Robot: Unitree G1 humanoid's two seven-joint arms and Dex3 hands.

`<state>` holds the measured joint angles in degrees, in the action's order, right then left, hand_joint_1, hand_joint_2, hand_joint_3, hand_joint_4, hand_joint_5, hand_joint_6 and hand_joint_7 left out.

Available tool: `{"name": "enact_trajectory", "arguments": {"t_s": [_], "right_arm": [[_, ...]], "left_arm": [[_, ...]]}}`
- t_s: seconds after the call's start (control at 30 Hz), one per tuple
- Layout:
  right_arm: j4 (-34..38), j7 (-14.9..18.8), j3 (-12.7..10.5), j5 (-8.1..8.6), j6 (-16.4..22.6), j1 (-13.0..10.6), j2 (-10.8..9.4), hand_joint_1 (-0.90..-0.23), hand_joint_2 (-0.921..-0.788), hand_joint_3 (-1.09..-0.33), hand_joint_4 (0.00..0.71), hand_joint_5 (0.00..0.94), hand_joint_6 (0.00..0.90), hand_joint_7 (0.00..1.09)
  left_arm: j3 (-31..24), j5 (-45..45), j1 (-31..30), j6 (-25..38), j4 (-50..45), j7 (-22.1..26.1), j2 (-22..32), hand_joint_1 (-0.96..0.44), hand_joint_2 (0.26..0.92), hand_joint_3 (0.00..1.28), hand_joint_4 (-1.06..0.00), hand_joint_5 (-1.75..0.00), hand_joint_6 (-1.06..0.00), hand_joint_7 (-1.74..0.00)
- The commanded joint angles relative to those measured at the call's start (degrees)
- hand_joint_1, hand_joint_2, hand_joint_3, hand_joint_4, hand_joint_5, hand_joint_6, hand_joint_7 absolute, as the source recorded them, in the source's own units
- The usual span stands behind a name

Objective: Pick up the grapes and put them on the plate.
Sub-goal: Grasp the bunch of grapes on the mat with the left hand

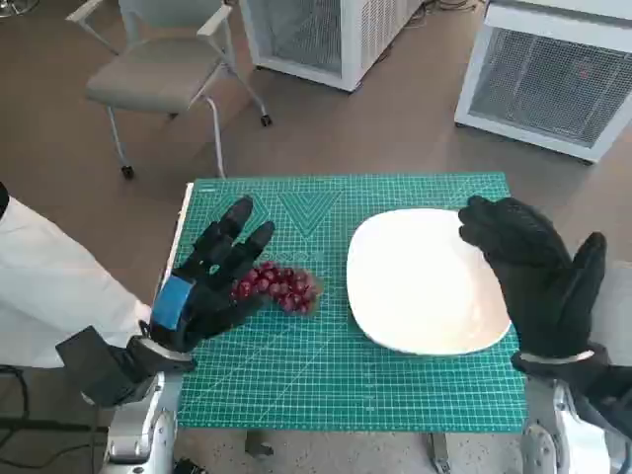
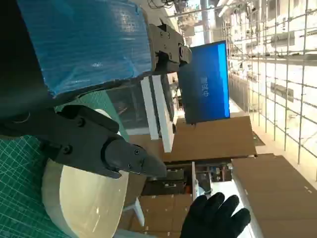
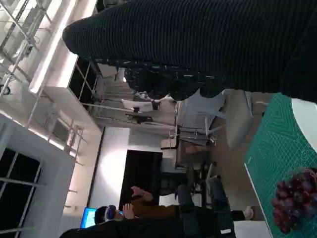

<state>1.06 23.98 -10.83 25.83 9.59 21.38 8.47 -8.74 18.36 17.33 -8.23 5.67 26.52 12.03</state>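
Note:
A bunch of dark red grapes [image 1: 279,285] lies on the green cutting mat [image 1: 326,375], left of the white plate [image 1: 420,281]. My left hand [image 1: 212,276] hovers just left of the grapes, fingers spread and partly over them, holding nothing. My right hand [image 1: 538,272] stands at the plate's right rim, fingers apart and empty. In the right wrist view the grapes [image 3: 294,203] show beyond the plate's edge [image 3: 307,116]. In the left wrist view the plate [image 2: 84,198] and the gloved right hand [image 2: 215,218] show past my left hand [image 2: 94,144].
The mat covers a small table. A grey chair [image 1: 163,69] stands on the floor behind the table at the left, and white units [image 1: 553,74] at the back right. A person in white [image 1: 49,286] is close on the left. People [image 3: 148,208] sit farther off.

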Motion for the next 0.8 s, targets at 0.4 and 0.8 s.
{"name": "enact_trajectory", "arguments": {"t_s": [0.4,0.8], "right_arm": [[0.66,-0.2,0.43,-0.4,-0.99,0.03,-0.16,-0.377,-0.921,-0.643,0.416,0.752,0.203,1.0],[1.11,0.09,0.54,-0.55,-0.36,0.33,-0.22,-0.377,-0.921,-0.644,0.415,0.751,0.205,1.0]], "left_arm": [[-0.08,0.45,-0.15,-0.24,-0.65,0.48,0.34,-0.38,0.921,0.04,-0.3,0.0,-0.27,0.0],[-0.14,0.54,-0.03,-0.33,-0.19,0.98,0.28,-0.38,0.921,0.04,-0.3,0.0,-0.27,0.0]]}}
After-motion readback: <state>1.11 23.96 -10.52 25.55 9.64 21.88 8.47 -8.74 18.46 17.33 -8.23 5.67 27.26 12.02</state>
